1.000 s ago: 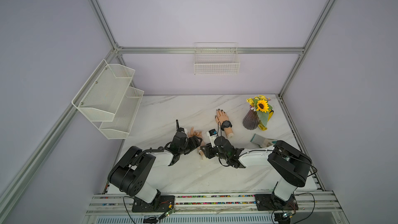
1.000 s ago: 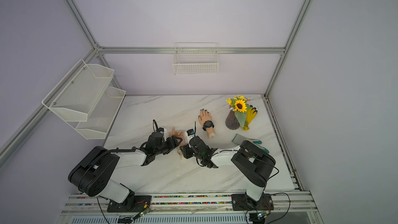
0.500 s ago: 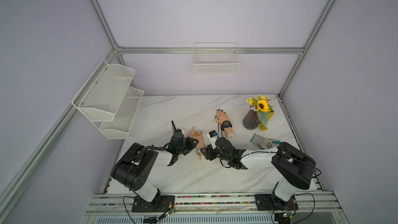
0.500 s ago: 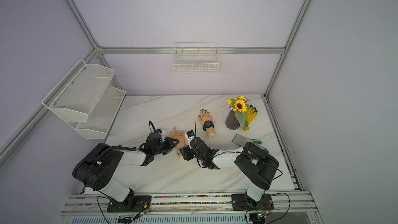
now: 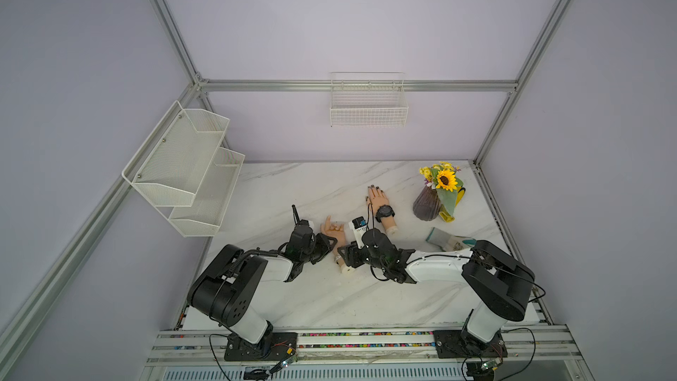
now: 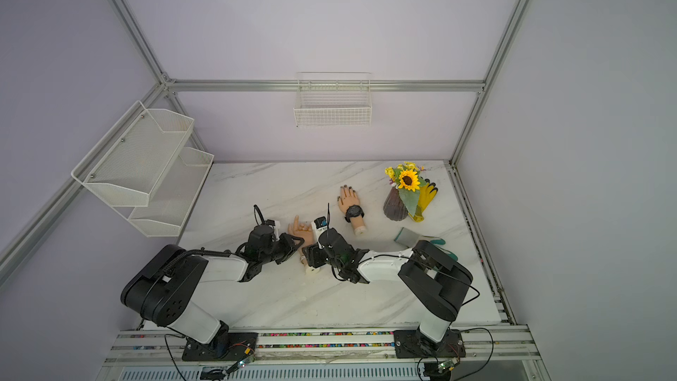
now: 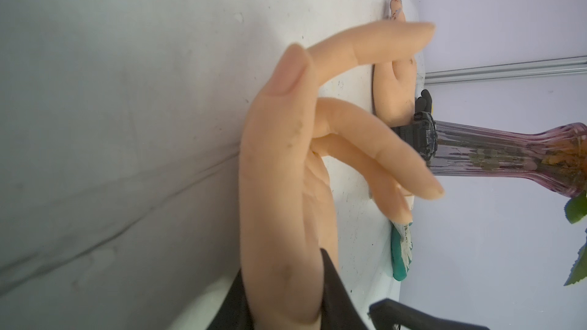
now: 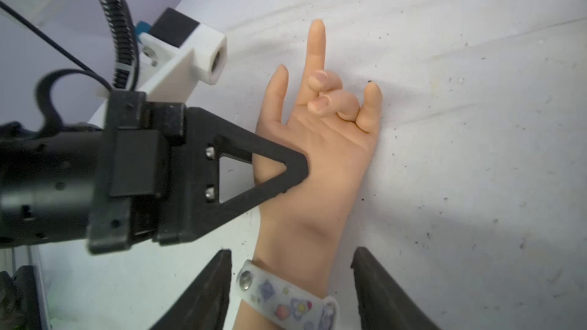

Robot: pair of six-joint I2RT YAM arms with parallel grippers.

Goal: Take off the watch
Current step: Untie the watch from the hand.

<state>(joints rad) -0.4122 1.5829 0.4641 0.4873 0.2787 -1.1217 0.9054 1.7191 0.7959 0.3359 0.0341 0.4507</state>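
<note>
**A:** Where is the watch right now?

**B:** The white watch strap [image 8: 286, 301], printed with small planets and flowers, is wrapped round the wrist of the near mannequin hand [image 8: 317, 160]. That hand lies palm up on the marble tabletop [image 8: 476, 122].

**A:** And the right gripper?

**B:** The right gripper [image 8: 290, 250] straddles that wrist with its jaws spread. One finger is just beside the strap's metal stud and the other stands apart from the wrist, so it pinches nothing.

**A:** What about the left one?

**B:** The left gripper [image 5: 328, 245] pinches the same hand at the base of the thumb. In the right wrist view its triangular finger [image 8: 297, 171] lies across the edge of the palm.

**A:** What else is on the table?

**B:** Farther back, a second mannequin hand [image 5: 376, 196] lies palm down, wearing a black watch [image 5: 384, 210]. Near it stands a ribbed purple vase [image 5: 426, 207] holding a sunflower [image 5: 445, 180], with a yellow glove [image 6: 426, 194] behind it. A grey-and-teal glove [image 5: 445, 241] lies near the right arm.
</note>
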